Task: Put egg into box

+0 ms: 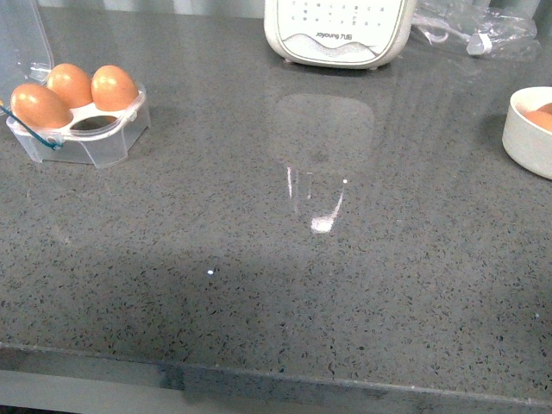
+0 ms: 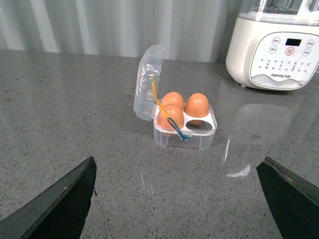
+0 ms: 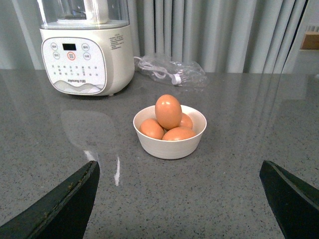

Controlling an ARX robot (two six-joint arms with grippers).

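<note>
egg carton (image 1: 79, 131) at desk (image 1: 302, 285) left edge, bowl (image 1: 524, 142) at right edge, open middle, Joyoung appliance (image 1: 338, 30) rear, left fingers (image 2: 60, 201), right fingers (image 3: 62, 204) spread wide, empty

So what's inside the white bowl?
The white bowl holds brown eggs. Four show, and the top egg rests on the others. Anything lying beneath them is hidden.

White appliance (image 1: 338, 34) stood at far edge of grey countertop (image 1: 259, 302); clear bag (image 1: 483, 30) lay beside it; white bowl (image 1: 522, 138) sat at right.
</note>
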